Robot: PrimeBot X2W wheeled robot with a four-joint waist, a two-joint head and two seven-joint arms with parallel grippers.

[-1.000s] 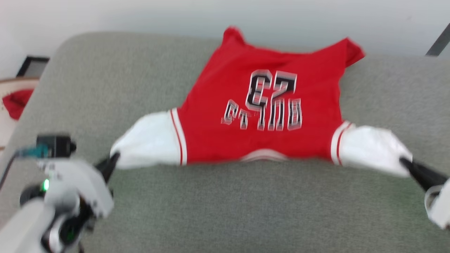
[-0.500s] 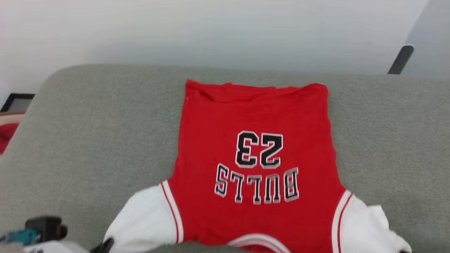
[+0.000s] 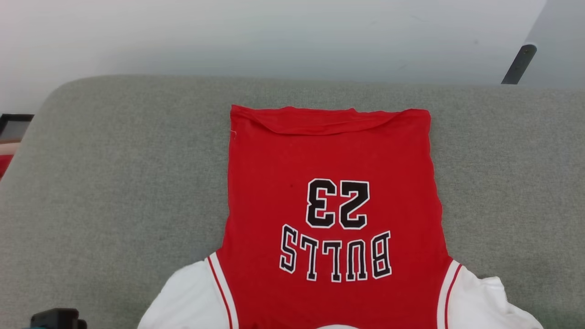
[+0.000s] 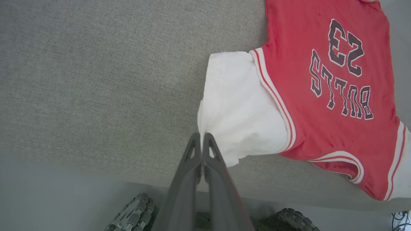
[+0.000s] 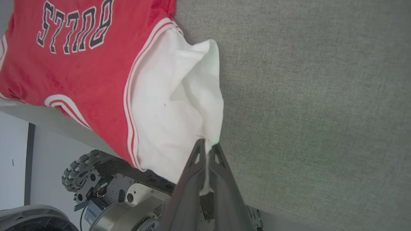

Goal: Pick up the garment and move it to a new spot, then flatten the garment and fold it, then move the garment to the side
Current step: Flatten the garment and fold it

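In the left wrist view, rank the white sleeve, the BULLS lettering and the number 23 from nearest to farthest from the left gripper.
From the left gripper:
1. The white sleeve of the garment, pinched in its grip.
2. The BULLS lettering, right, on the red body.
3. The number 23, upper right, beyond it.

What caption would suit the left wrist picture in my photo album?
Left end effector shut on the white sleeve of the red BULLS 23 garment, spread on a grey cushion.

Left jaws tight on garment [image 4: 301, 106] sleeve edge, grey cushion [image 4: 96, 80] beneath.
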